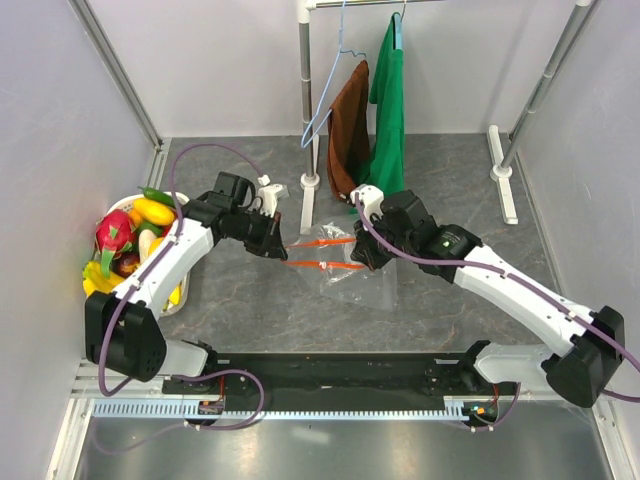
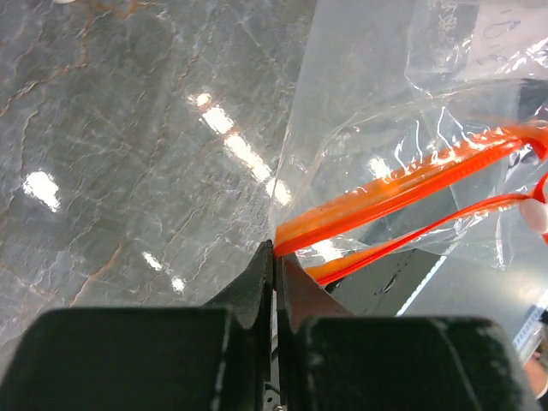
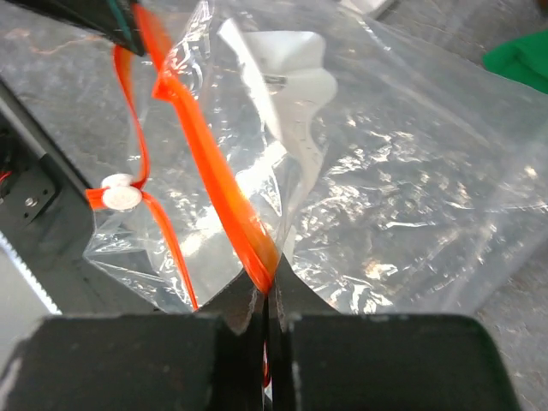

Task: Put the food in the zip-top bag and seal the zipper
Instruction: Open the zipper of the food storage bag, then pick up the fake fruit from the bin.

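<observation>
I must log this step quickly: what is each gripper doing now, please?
Left gripper: closed on the thin red-orange zipper strip of the clear plastic bag.
Right gripper: closed on the same strip.

1. Food point(image 1: 113, 232) in basket point(image 1: 116, 206): the left arm point(image 1: 170, 255) covers the pile's right side, and the pieces lower down can't be told apart.
2. Zip-top bag point(image 1: 358, 282): from above the clear film is nearly lost against the table point(image 1: 250, 310), so its outline is unclear.
3. Slider point(image 2: 537, 214): clipped by the right edge in the left wrist view.
4. Bag label point(image 2: 507, 26): blurred, cropped at the top, unreadable.
5. Zipper point(image 3: 218, 184): its end vanishes between the right gripper point(image 3: 268, 295) fingers.
6. Green cloth point(image 3: 521, 56): only a corner is in the right wrist view.
</observation>
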You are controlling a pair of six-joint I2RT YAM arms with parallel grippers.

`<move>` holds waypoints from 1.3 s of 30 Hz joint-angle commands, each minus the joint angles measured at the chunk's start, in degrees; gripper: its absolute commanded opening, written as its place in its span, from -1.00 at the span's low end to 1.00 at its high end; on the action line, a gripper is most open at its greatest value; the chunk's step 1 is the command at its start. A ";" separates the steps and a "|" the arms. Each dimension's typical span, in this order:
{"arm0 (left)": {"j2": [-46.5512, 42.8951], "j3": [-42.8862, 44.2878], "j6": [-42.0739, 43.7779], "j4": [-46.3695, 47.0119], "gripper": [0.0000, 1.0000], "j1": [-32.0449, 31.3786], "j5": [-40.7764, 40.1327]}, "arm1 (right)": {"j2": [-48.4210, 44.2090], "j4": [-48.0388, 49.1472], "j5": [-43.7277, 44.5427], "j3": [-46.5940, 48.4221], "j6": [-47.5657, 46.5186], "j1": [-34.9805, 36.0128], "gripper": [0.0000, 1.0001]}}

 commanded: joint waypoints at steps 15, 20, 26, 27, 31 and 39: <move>-6.61 13.04 8.42 -10.17 0.89 10.40 -0.29 | 6.14 0.13 4.73 0.67 3.11 -1.17 -1.00; -4.15 20.44 13.45 -18.37 0.89 28.03 0.58 | 6.67 0.48 4.11 1.11 3.38 -1.17 -1.00; -0.99 22.74 13.81 -23.30 0.89 46.61 -3.71 | 6.06 0.83 4.38 0.33 3.29 -1.26 -1.00; -0.89 21.61 12.67 -23.39 0.89 48.28 -5.81 | 5.97 0.84 4.29 0.24 3.29 -1.26 -1.00; -1.59 18.00 10.46 -23.39 0.89 54.34 -9.17 | 5.79 0.75 3.85 0.50 2.85 -1.26 -1.00; -4.92 9.04 11.87 -18.30 0.89 57.53 -9.08 | 7.37 -0.48 2.79 2.43 2.41 -1.26 -1.00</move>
